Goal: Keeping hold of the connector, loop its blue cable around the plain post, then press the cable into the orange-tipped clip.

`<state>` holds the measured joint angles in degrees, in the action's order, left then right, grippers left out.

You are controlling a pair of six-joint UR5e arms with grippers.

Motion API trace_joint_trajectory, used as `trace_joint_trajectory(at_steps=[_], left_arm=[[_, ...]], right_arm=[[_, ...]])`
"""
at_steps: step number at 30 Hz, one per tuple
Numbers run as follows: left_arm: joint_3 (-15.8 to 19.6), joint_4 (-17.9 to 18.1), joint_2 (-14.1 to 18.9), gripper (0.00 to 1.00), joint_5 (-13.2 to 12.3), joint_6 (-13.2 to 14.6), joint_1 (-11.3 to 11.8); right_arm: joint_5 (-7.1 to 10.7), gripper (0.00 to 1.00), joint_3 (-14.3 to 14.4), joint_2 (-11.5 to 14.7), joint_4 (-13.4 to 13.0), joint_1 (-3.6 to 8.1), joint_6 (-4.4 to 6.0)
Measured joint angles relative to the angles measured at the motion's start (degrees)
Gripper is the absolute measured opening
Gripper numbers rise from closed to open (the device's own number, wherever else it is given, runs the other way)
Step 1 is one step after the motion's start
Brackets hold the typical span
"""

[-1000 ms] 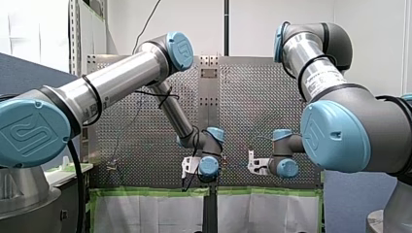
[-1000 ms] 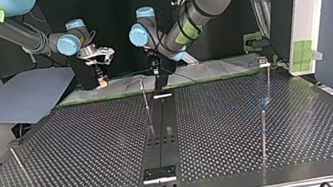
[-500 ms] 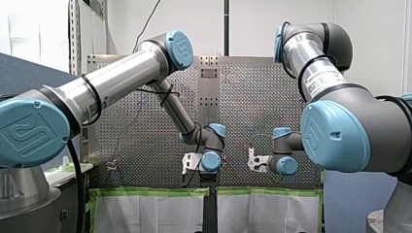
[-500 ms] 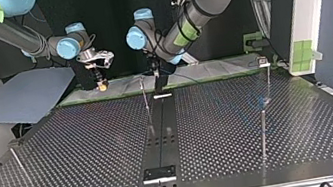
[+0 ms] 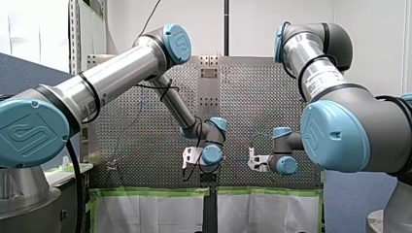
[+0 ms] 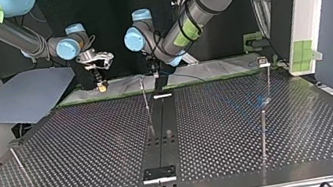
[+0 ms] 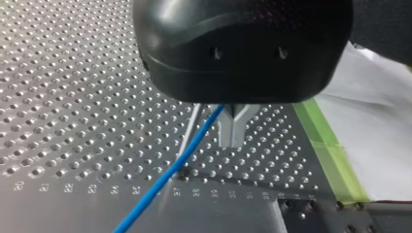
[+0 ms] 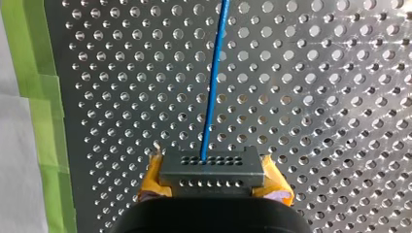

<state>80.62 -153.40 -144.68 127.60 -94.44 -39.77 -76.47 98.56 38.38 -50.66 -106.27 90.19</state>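
My right end effector [image 8: 214, 178] points down at the perforated counter [image 8: 316, 97], clamping the connector [image 8: 214, 162]; my left end effector [image 7: 233, 132], clenched, hangs beside the blue cable [image 7: 165, 182]

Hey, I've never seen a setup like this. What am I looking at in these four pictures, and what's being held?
Two robot arms, left and right, work over a perforated metal table. One camera looks from behind the arms, one faces them across the table, and one rides on each wrist. The right gripper, with yellow pads, holds a small grey connector whose blue cable runs out over the table. The black left gripper hangs beside that cable near a thin upright post.
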Motion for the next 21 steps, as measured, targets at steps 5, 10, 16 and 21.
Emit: trace_joint_trajectory(at_steps=[5,10,16,21], left_arm=[[0.00,1.77,-0.02,0.00,-2.03,1.12,0.09],[0.01,2.75,-0.22,0.00,-4.17,1.98,0.26],[0.02,2.86,-0.68,0.00,-4.82,1.94,0.64],[0.04,2.91,-0.78,0.00,-5.30,1.80,0.94]], right_arm=[[0.05,0.00,-0.20,0.00,0.04,0.02,0.11],[0.08,0.00,-0.23,0.00,0.00,0.02,0.18],[0.09,0.00,-0.25,0.00,0.00,-0.01,0.18],[0.09,0.00,-0.25,0.00,0.03,0.00,0.26]])
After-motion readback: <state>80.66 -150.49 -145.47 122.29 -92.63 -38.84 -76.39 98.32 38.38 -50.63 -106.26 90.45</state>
